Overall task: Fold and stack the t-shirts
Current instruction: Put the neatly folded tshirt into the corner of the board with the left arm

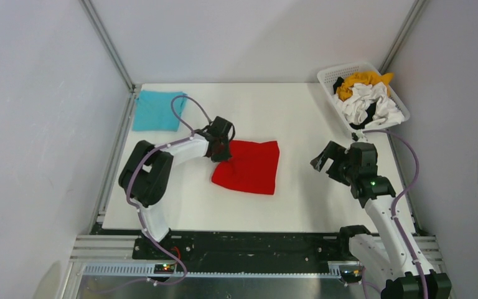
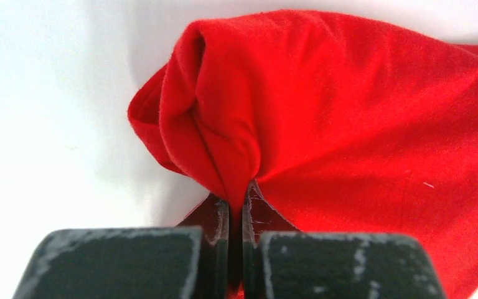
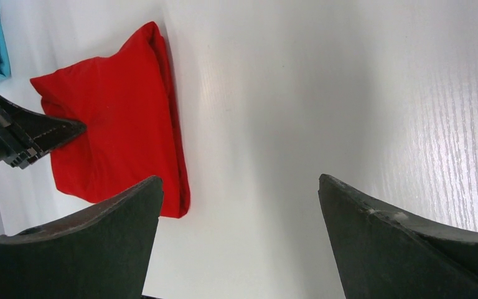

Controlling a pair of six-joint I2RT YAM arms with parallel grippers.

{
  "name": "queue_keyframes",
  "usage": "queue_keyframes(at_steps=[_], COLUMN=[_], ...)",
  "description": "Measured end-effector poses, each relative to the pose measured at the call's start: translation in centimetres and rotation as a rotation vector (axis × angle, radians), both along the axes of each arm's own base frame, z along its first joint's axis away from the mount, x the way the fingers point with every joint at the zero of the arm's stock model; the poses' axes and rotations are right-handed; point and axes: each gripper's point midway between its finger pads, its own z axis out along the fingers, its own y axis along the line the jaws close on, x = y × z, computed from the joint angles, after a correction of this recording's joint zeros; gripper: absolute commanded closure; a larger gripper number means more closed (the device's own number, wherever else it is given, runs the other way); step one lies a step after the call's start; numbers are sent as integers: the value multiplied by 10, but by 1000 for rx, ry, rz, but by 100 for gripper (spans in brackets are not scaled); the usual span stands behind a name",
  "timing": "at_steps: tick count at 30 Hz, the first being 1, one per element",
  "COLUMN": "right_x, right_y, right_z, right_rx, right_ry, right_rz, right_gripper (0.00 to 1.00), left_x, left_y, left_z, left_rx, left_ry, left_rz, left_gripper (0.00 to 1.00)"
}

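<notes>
We had our left claw [image 2: 236, 208] clamped on a bunched corner of the folded red t-shirt [image 1: 252, 168], which lay on the white desk [image 1: 299, 118] to that claw's right. Our right claw [image 3: 239, 187] hung empty with its fingers spread wide, well apart from the red cloth. Beyond the left claw lay the folded turquoise t-shirt [image 1: 154, 111]. Beyond the right claw a basket [image 1: 331, 75] held a heap of t-shirts [image 1: 370, 99].
</notes>
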Motion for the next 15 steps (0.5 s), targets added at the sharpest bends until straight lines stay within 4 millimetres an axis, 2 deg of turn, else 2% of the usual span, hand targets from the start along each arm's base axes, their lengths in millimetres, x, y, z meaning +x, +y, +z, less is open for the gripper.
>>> queue_keyframes(at_steps=[2,5,10,13,15], right_x=[0,-1,-3,-3,-2], right_y=[0,0,4,10,13], right_z=[0,-1,-4,-3,-2], right_rx=[-2,-2,6,15,14], right_ry=[0,0,4,-9,-18], right_rz=[0,4,24,51,69], right_gripper=[1,1,1,1,1], left_x=[7,31,93,142,167], left_y=[10,35,72,99,117], left_z=[3,15,56,85,99], left_rx=[84,256,442,532,597], left_ry=[-27,-95,-214,-283,-311], left_rz=[0,8,15,20,21], left_gripper=[100,100,100,100,100])
